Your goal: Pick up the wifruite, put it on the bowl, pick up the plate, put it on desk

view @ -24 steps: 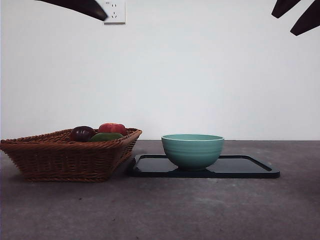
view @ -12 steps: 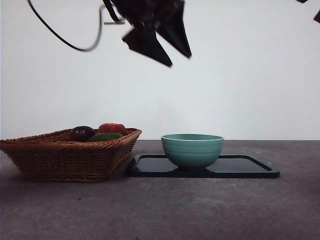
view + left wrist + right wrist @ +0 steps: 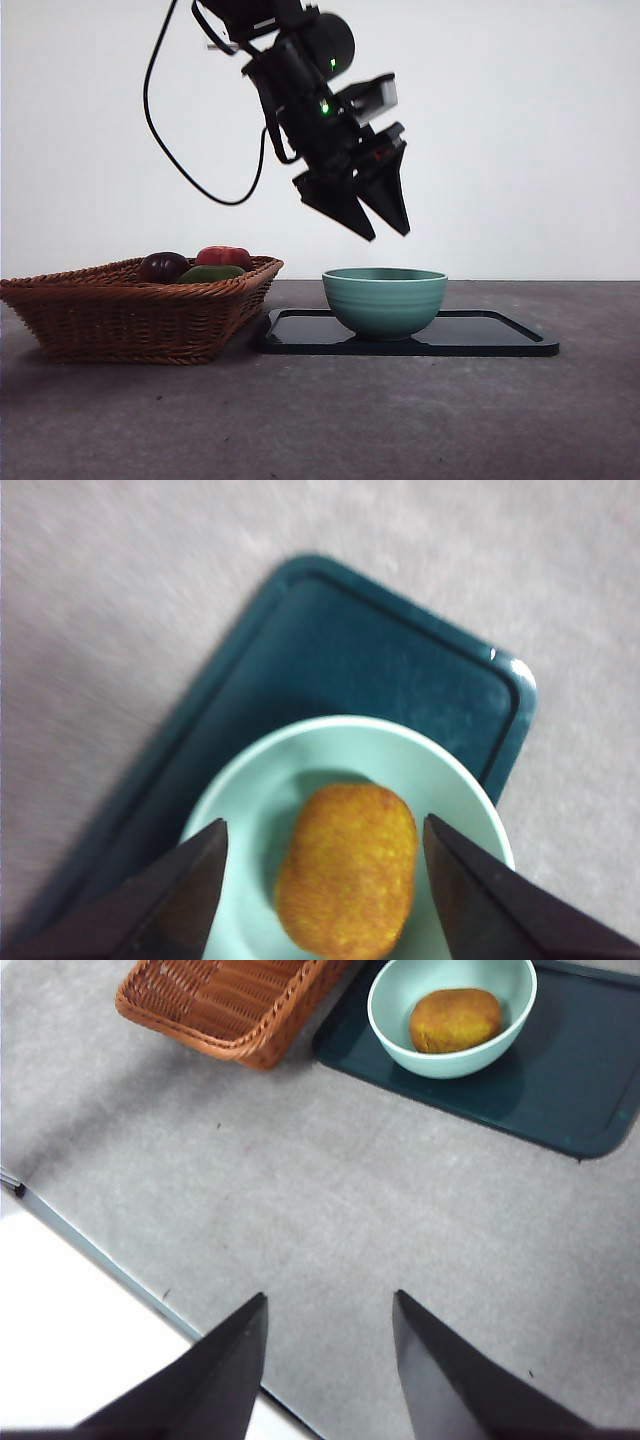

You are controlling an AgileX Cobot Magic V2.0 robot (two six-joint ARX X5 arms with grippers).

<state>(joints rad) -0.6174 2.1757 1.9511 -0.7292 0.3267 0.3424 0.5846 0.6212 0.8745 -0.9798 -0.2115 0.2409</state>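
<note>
A plain white wall (image 3: 520, 130) rose behind the bench (image 3: 320, 420), meeting its far edge in a level line. The bench surface was dark grey, matte and faintly mottled. In the right wrist view, a white strip (image 3: 70, 1310) bordered the bench edge. Lighting was even and diffuse.

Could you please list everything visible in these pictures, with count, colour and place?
bowl: one, mint green, on the tray.
kiwifruit: one, golden brown, inside the bowl.
tray: one, black, on the desk beside the basket.
wicker basket: one, brown, on the desk.
fruits in the basket: three showing, dark purple, red, green.
desk: one, dark grey.
left gripper: black, open, above the bowl.
right gripper: black, open, above bare desk.
</note>
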